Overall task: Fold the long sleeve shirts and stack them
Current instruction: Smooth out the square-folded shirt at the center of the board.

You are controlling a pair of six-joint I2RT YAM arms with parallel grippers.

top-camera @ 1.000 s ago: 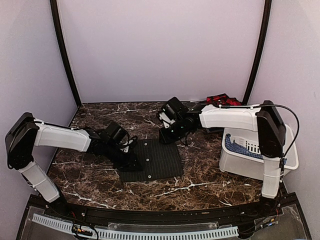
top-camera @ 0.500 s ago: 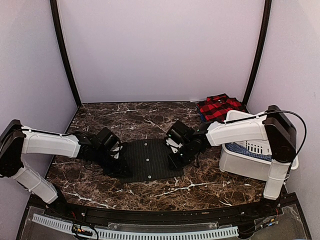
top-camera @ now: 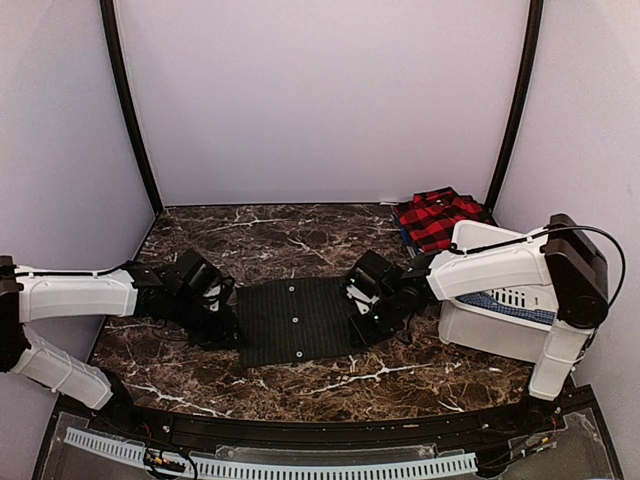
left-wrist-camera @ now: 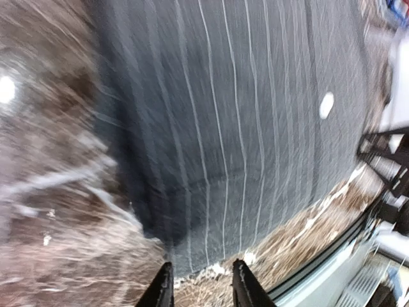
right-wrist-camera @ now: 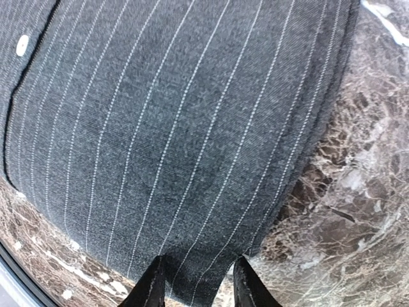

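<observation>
Mid-frame: dark charcoal pinstriped cloth shirt (top-camera: 297,320) laid flat on brown marble table (top-camera: 250,235). At its edge, left end effector (left-wrist-camera: 202,275) is released; hem is straddled by right end effector (right-wrist-camera: 198,272), grip cannot be told.

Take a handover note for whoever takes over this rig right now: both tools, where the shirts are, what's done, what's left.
Left tool: parted, empty, at the left edge of the dark charcoal pinstriped button-up shirt.
Right tool: parted over that shirt's right edge; grip unclear.
Pinstriped shirt lies folded flat in the middle of the marble table. Red-and-black plaid shirt sits at the far right corner, behind the white plastic bin.
Done: pinstriped shirt looks folded.
Left: stack the two shirts; check the plaid's fold first.
</observation>
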